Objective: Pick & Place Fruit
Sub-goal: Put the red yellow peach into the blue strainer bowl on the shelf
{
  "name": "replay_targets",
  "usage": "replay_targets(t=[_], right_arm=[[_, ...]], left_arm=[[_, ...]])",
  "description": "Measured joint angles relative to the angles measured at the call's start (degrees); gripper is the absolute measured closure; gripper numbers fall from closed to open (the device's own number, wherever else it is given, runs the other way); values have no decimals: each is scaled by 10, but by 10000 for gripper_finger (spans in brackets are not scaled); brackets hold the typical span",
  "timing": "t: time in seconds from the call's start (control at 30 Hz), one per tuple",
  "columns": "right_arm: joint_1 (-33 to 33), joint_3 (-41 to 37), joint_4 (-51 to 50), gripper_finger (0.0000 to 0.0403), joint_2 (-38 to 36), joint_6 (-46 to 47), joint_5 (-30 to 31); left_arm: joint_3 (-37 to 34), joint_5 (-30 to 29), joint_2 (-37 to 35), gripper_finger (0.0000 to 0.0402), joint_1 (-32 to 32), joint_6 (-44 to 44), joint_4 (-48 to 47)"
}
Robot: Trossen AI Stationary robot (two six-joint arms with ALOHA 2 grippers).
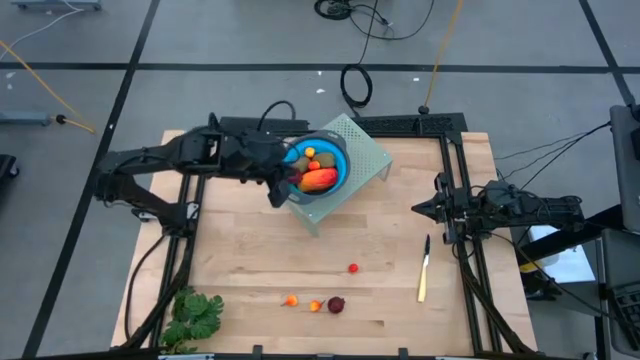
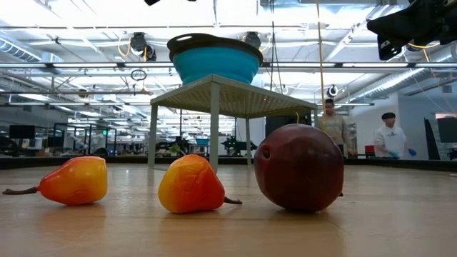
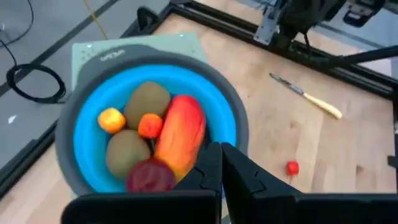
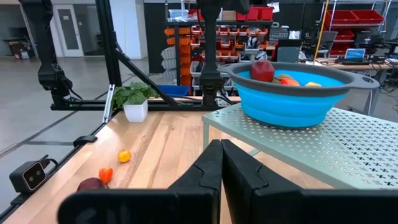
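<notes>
Inside the blue bowl (image 3: 81,124), the long orange-red fruit (image 3: 180,134) lies lengthwise toward the empty, clenched left claw (image 3: 221,163).

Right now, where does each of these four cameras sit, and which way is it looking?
High view: above, straight down on the wooden table; both arms show.
Low view: at tabletop height, facing a dark red ball fruit; right tool shows at upper right.
Left wrist view: over the round blue bowl; shut left tool shows.
Right wrist view: across the table; shut right tool shows.
All four share the bowl.

Fruit (image 1: 318,180) in bowl (image 1: 340,150) on stand (image 1: 362,152); loose pieces (image 1: 336,304) apparently nearer front.
</notes>
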Motion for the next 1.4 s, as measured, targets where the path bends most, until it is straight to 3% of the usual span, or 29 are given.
replay_targets(t=[0.23, 0.47, 0.73, 1.03, 1.4], right_arm=[[0, 0, 3, 403, 11, 0, 0], [0, -1, 7, 403, 45, 1, -1], [0, -1, 113, 403, 120, -2, -6], [13, 0, 211, 403, 216, -7, -35], [75, 0, 350, 403, 312, -39, -27]], left_arm=[[-112, -3, -78, 398, -44, -21, 47], [-233, -24, -162, 398, -98, -25, 156], [-359, -60, -259, 398, -161, -31, 248], [-465, -110, -346, 400, -228, -20, 288], [-553, -122, -433, 396, -245, -10, 305]])
